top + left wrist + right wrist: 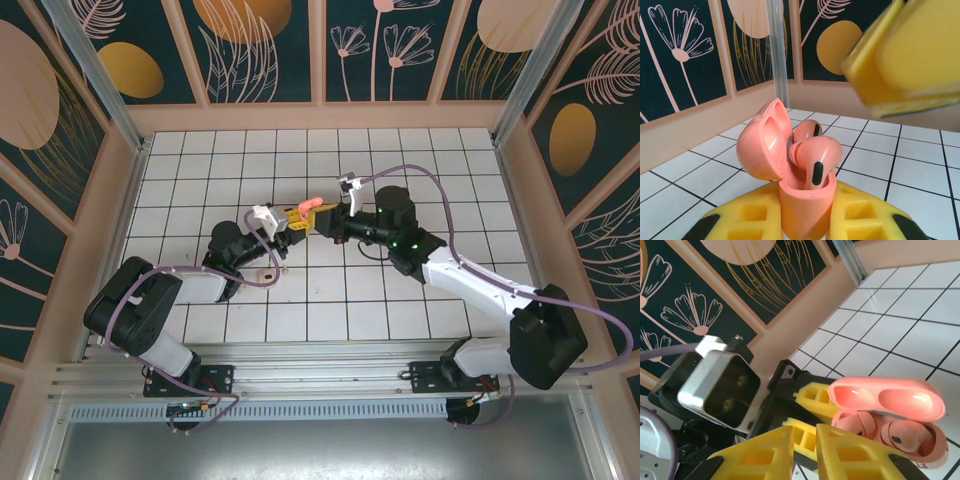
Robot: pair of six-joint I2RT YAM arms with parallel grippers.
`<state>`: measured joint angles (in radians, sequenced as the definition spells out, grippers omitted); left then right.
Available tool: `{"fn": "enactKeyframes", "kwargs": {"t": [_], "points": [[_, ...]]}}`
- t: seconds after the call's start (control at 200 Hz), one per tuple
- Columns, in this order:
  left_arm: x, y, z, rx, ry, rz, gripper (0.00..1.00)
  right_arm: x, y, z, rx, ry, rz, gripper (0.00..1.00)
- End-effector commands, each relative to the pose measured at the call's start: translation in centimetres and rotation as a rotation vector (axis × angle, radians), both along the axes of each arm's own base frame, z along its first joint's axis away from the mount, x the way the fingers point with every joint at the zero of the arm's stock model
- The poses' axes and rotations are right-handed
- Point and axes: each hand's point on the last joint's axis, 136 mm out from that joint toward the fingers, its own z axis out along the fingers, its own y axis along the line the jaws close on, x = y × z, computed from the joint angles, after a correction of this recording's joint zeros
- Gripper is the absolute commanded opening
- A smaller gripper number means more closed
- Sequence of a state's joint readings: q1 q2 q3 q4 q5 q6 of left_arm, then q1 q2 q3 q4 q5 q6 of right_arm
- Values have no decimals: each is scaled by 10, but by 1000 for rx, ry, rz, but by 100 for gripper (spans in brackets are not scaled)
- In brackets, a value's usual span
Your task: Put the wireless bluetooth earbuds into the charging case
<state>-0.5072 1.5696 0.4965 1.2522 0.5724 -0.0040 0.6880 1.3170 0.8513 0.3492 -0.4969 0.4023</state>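
My left gripper [807,202] is shut on the coral-pink charging case [805,200], held upright between its yellow fingers [755,215] with the lid [762,142] swung open. Two coral-pink earbuds sit in the case. The front earbud [817,152] has its stem down in a well and its head above the rim; the other earbud [807,131] is behind it. From the top view the case [308,207] hangs over the tiles at mid-table. My right gripper [805,450] is shut with nothing in it, just beside the case [890,405]; one of its fingers [905,55] looms above.
A small cream object [268,272] lies on the white tiled floor beside the left arm [225,250]. Patterned walls [320,50] with wooden frames enclose the table on three sides. The two arms meet closely near the middle.
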Motion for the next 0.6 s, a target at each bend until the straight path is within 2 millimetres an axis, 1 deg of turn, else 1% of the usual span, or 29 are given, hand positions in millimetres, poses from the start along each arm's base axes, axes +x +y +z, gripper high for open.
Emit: {"fn": "enactKeyframes", "kwargs": {"t": [0.0,0.13,0.225,0.345,0.596], "points": [[-3,-4,21,-33,-49,-24,8,1,4,-5,-5,17,15,19],[-4,-3,23,-32,-54,-26,8,6,2,-11,-17,26,-14,18],[-6,-3,25,-29,-59,-28,8,13,-2,-11,-18,25,-54,18],[-7,-2,27,-22,-66,-28,8,18,-3,-10,-6,25,-63,18],[-10,-4,26,-11,-63,-48,8,18,1,-10,-3,26,-42,18]]}}
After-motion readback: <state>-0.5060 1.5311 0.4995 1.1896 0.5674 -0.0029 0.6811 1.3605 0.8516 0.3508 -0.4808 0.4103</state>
